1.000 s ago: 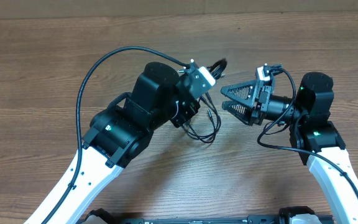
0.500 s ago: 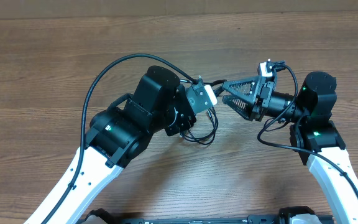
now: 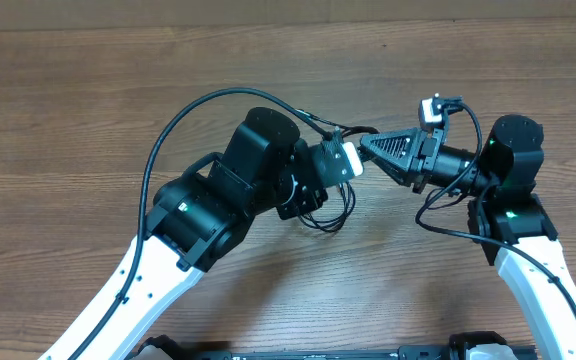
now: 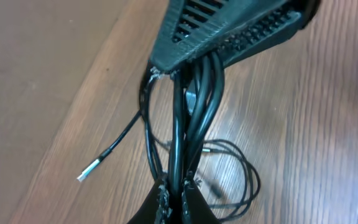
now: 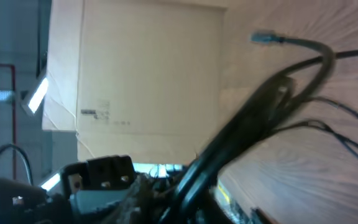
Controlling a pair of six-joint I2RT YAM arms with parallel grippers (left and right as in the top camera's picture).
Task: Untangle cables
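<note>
A bundle of black cables [image 4: 191, 118] runs between my two grippers, above the wooden table [image 3: 88, 100]. My left gripper [image 4: 178, 188] is shut on the bundle's lower end. My right gripper [image 3: 370, 148] has its jaws closed to a point on the same bundle, just past the left gripper [image 3: 346, 152]. Thin loops of cable [image 3: 330, 212] hang down onto the table below them. One loose end with a silver plug [image 4: 89, 169] sticks out in the air. In the right wrist view the bundle [image 5: 253, 118] is a blurred dark band ending in a plug [image 5: 266, 38].
A thick black arm cable [image 3: 168, 120] arcs over the left arm. A cardboard box [image 5: 148, 81] stands beyond the table's far edge. Bare wood lies all round the two arms.
The right gripper has closed its jaws on the bundle. The left gripper has shifted a little right and toward me with the cables in it.
</note>
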